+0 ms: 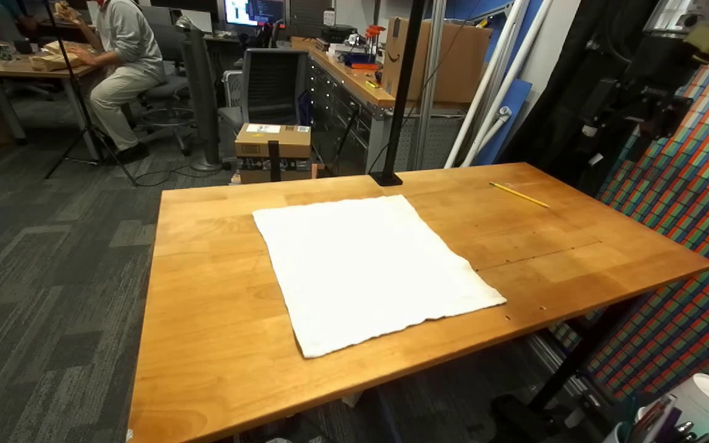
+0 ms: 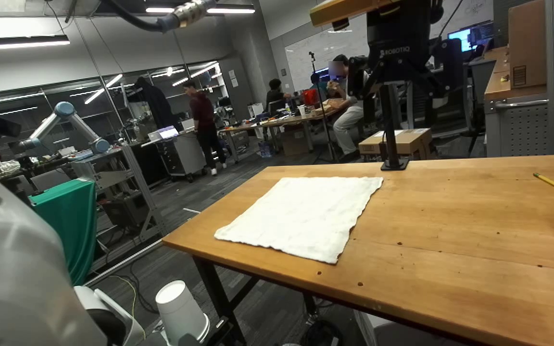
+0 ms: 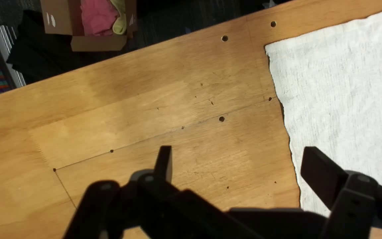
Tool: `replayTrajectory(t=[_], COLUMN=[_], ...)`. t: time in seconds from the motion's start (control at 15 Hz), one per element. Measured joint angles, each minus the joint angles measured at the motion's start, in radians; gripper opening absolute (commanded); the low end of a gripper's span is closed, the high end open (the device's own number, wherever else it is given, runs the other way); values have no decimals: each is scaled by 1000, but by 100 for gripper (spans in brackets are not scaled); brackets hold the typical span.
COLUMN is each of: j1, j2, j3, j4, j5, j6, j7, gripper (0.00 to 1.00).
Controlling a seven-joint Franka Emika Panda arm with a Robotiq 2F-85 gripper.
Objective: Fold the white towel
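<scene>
The white towel (image 1: 370, 271) lies flat and spread out, roughly square, on the wooden table (image 1: 207, 320). It also shows flat in an exterior view (image 2: 301, 216). In the wrist view the towel (image 3: 347, 89) fills the right side, with one corner and a wavy edge visible. My gripper (image 3: 239, 156) is open and empty. Its right finger shows over the towel's edge and its left finger over bare wood. The gripper hangs well above the table in both exterior views (image 1: 616, 138) (image 2: 399, 89) and touches nothing.
A yellow pencil (image 1: 519, 194) lies on the table at the far right. A black post (image 1: 386, 178) stands at the back edge behind the towel. Below the table's edge, a cardboard box (image 3: 98, 43) holds pink and yellow cloth. A white cup (image 2: 181, 307) stands off the table.
</scene>
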Motion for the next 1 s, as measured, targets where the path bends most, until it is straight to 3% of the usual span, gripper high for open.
replayTrajectory(t=[0.53, 1.0], j1=[0, 13], j2=[25, 91], j3=[16, 111], j4=[15, 78], j5=[-1, -99], j6=[2, 87], j7=[0, 48], gripper=[100, 100])
